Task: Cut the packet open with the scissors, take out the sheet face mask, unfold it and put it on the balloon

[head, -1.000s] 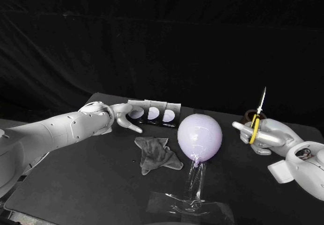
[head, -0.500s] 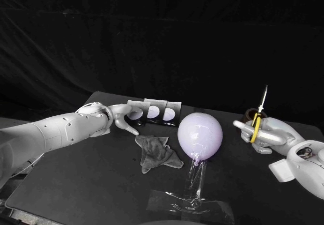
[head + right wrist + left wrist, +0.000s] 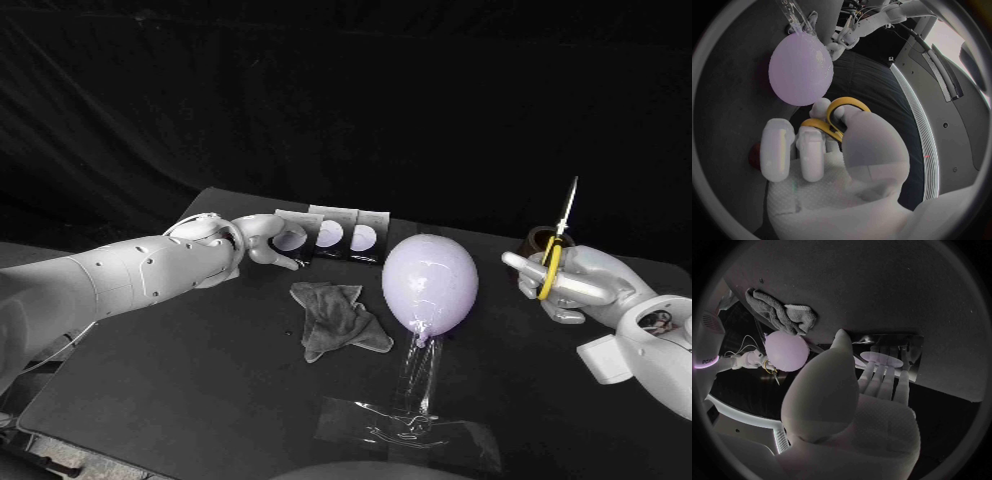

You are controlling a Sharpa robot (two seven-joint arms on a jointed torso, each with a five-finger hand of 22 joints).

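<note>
Our right hand grasping upright scissors, our left hand released, fingers spread at the packets, balloon between.

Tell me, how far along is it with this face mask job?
Early days. Done: the right hand holds the scissors, blades pointing up. In hand: the left hand reaches, open, to the packets at the far side of the table; none looks cut. Left: cutting one open, pulling out the mask, unfolding it and laying it on the balloon, which is bare.
</note>
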